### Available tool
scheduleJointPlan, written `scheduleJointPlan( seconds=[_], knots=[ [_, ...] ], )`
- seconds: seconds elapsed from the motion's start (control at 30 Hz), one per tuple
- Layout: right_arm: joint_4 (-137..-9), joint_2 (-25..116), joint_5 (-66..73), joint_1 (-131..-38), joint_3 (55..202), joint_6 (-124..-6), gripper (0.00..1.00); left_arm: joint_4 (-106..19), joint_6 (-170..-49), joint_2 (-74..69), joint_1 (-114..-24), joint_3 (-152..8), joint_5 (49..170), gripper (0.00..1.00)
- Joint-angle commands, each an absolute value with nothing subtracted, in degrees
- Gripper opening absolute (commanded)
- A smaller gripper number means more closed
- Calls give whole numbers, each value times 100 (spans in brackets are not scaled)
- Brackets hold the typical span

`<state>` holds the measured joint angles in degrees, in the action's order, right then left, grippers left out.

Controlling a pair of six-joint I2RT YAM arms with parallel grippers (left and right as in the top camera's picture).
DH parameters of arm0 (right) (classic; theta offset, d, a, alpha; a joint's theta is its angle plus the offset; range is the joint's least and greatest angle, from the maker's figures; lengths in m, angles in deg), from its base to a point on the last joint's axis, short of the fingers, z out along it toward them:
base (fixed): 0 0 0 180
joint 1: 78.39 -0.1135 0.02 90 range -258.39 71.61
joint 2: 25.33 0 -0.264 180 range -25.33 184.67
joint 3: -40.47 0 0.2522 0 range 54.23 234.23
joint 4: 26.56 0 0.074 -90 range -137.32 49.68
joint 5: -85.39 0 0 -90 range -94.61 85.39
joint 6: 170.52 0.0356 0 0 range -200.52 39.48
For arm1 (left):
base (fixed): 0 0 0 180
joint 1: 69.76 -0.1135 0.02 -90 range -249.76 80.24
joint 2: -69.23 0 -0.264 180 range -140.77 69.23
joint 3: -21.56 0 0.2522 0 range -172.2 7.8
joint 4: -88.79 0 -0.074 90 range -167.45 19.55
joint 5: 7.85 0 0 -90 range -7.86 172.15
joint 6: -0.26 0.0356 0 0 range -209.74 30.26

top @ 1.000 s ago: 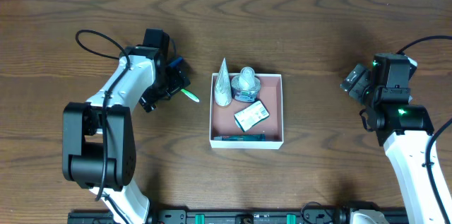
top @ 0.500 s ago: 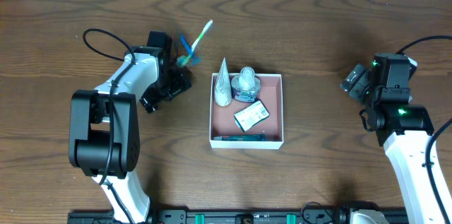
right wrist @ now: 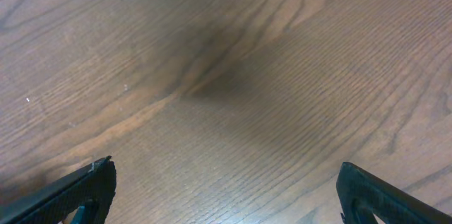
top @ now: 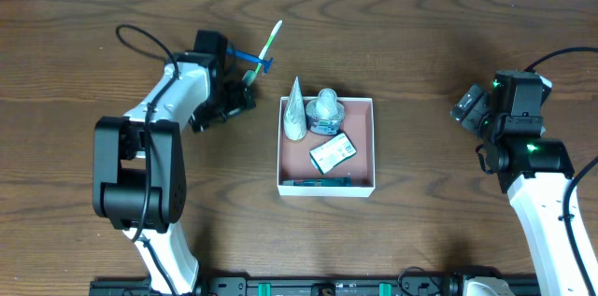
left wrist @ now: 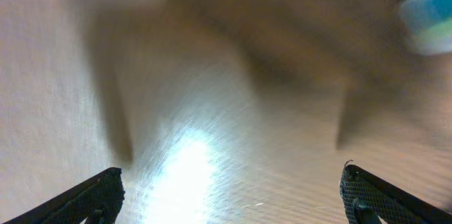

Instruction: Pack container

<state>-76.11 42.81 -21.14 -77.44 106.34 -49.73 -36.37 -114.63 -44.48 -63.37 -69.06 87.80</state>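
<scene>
The container (top: 326, 190) is a square white-walled box with a pinkish floor at the table's middle. In it are a silver cone-shaped tube (top: 295, 109), a round clear jar (top: 325, 111), a green-and-white packet (top: 333, 153) and a thin dark item (top: 322, 182). A green-and-blue toothbrush (top: 263, 50) lies left of and behind the box; it shows as a blur in the left wrist view (left wrist: 427, 15). My left gripper (top: 231, 102) (left wrist: 229, 196) is open and empty beside it, over bare wood. My right gripper (top: 467, 109) (right wrist: 226, 192) is open and empty at the far right.
The table (top: 420, 35) is dark brown wood. A black cable (top: 140, 39) loops behind the left arm. A black rail (top: 327, 287) runs along the front edge.
The left arm swung toward the back of the table. The toothbrush went from beside the gripper's front side to behind it, further from the front edge. The right arm has not moved.
</scene>
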Motion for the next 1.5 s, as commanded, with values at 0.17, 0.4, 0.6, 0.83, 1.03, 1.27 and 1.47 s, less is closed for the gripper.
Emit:
scheduleJointPlan(
  seconds=[0.17, 0.4, 0.6, 0.83, 1.03, 1.27, 1.47],
  knots=[
    [-7611, 4299, -2217, -7691, 10693, -4971, 99, -4398, -10101, -4426, -6352, -7542, 8546, 98],
    [-7611, 4299, -2217, -7691, 10693, -4971, 99, -5084, -9837, -4581, -6346, -7542, 8548, 98],
    [-7611, 4299, -2217, -7691, 10693, -4969, 99, -5528, -9679, -4787, -6241, -7542, 8552, 98],
    [-7611, 4299, -2217, -7691, 10693, -4971, 99, -5950, -9568, -5167, -5985, -7542, 8550, 98],
    [-7611, 4299, -2217, -7691, 10693, -4971, 99, -6111, -9531, -5261, -5943, -7542, 8548, 98],
    [-7614, 4299, -2217, -7691, 10693, -4971, 99, -6341, -9533, -5274, -5943, -7531, 8550, 98],
    [-7611, 4299, -2217, -7691, 10693, -4971, 99, -6533, -9535, -5385, -5928, -7531, 8552, 99]
  ],
)
